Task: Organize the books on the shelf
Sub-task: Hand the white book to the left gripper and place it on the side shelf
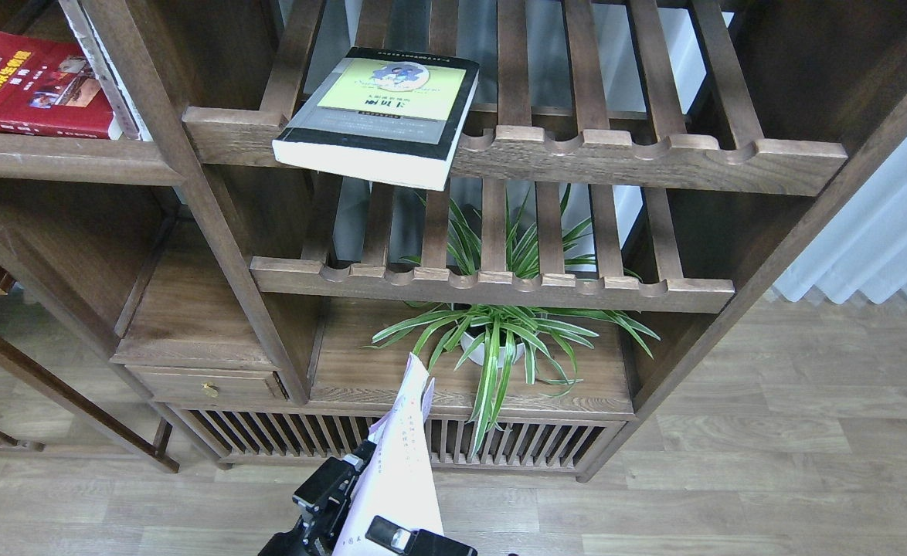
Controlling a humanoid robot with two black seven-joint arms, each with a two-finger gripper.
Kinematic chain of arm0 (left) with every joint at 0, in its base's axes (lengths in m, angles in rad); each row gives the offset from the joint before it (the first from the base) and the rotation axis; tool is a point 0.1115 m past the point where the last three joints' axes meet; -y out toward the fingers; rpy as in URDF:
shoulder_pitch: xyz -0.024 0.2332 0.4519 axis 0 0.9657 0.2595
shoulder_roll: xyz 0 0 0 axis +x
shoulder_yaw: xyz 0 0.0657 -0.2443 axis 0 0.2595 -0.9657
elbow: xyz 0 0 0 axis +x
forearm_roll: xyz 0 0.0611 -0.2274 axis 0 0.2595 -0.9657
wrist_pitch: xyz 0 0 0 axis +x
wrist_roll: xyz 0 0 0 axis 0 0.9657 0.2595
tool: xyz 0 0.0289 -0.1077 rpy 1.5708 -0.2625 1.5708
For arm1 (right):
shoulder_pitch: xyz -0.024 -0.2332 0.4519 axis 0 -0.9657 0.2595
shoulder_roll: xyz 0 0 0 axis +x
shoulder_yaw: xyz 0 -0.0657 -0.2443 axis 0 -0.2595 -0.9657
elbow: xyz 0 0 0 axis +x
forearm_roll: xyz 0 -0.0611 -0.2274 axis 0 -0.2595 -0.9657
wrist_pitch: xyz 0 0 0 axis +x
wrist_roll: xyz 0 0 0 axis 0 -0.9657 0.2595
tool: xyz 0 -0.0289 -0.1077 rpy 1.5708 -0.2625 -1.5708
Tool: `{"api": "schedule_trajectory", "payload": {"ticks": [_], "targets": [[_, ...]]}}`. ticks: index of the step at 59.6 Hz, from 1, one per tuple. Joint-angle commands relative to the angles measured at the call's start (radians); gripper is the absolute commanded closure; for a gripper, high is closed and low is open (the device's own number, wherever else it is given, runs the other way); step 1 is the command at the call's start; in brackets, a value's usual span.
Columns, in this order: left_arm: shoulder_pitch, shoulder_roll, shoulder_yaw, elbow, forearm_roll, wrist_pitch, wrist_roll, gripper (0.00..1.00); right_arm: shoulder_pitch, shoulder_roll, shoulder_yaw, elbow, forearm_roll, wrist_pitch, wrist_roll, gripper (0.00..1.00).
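The white book with a purple edge [405, 463] stands almost edge-on at the bottom centre, low in front of the bookcase. My right gripper [392, 534] is shut on its lower end. My left gripper [343, 485] presses against the book's left side; its fingers cannot be told apart. The thick black-grey book with a yellow-green panel [380, 116] lies flat on the upper slatted rack and overhangs the front rail. The red book with a yellow title [28, 85] lies on the solid dark-brown shelf [59, 161] at the top left.
Two slatted racks with scalloped rails [616, 154] [500, 284] fill the middle bay. A spider plant in a white pot [492, 340] stands on the board below them. A drawer with a brass knob [206, 388] is at the lower left, and a white curtain [886, 232] hangs at the right.
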Motion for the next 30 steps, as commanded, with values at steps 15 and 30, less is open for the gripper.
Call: {"api": "schedule_trajectory", "payload": {"ticks": [15, 30], "targets": [[0.031, 0.138, -0.012, -0.05, -0.002, -0.001, 0.005, 0.94, 0.045, 0.002, 0.044, -0.101, 0.01, -0.001, 0.011, 0.94], [0.067, 0.246, -0.051, -0.125, -0.002, -0.001, 0.005, 0.95, 0.079, 0.003, 0.045, -0.122, 0.01, -0.001, 0.011, 0.94]]}}
